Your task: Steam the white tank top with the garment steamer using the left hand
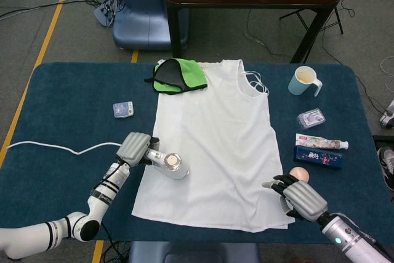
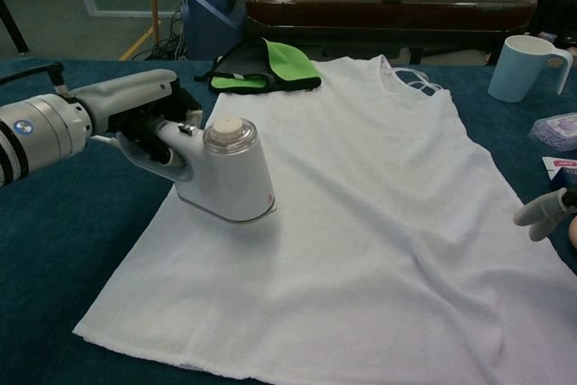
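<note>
The white tank top (image 1: 218, 146) (image 2: 361, 223) lies flat in the middle of the blue table. My left hand (image 1: 135, 148) (image 2: 135, 114) grips the handle of the white garment steamer (image 1: 169, 164) (image 2: 225, 173), whose head sits over the top's lower left part. Its white cord (image 1: 55, 149) trails off to the left. My right hand (image 1: 298, 195) hovers at the top's lower right edge with fingers spread and nothing in it; in the chest view only its fingertips (image 2: 541, 214) show at the right edge.
A green and black cap (image 1: 180, 76) overlaps the top's left shoulder. A light blue mug (image 1: 305, 80), a small packet (image 1: 311, 118), a toothpaste tube (image 1: 320, 143), a dark box (image 1: 319, 157) and a peach ball (image 1: 300, 172) stand at the right. A small case (image 1: 123, 109) lies left.
</note>
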Controlling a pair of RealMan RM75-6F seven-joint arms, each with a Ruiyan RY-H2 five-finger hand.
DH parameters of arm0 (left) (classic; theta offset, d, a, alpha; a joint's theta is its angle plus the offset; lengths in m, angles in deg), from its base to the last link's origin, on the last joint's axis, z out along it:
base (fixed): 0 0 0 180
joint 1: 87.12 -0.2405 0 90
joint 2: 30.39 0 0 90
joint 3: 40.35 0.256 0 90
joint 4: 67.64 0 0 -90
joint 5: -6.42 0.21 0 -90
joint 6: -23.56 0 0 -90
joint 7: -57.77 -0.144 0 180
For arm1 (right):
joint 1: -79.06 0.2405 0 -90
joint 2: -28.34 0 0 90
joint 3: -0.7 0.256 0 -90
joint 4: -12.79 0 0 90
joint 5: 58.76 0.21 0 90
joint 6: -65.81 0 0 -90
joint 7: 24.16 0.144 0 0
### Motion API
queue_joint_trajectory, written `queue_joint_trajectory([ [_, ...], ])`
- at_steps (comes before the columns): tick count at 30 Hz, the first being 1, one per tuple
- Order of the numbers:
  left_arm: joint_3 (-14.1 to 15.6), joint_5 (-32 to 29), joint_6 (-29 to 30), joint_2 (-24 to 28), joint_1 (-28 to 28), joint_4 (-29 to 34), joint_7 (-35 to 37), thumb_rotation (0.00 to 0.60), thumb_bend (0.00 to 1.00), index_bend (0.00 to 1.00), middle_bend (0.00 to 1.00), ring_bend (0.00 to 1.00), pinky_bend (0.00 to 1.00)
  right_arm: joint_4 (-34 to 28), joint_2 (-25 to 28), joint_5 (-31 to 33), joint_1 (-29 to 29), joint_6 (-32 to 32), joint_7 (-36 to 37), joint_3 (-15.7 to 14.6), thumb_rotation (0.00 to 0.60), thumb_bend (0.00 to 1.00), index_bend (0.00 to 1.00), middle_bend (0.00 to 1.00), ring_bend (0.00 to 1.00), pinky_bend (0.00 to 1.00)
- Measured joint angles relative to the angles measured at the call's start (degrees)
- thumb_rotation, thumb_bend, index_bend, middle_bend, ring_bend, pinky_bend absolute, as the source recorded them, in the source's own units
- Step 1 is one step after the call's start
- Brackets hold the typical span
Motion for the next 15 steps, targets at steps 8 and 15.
queue_joint_trajectory([
  [8,0.62,-1.21,-0.47,-2.08,1.18,-2.0,-1.4,0.6,0.2,0.79,0.7,0.59,0.59,4.47,-3.83,1.16,0.76,1.55,1.23,-1.28,0.6,0.21,0.2,0.28,0.16,0.16],
  [15,0.8,-1.31,-0.38,-3.62,1.95,-3.92,-1.55,0.6,0.2,0.79,0.7,0.59,0.59,6.57,-5.5,2.79,1.06,2.56,1.84,-2.3,0.6,0.17,0.2,0.28,0.16,0.16],
])
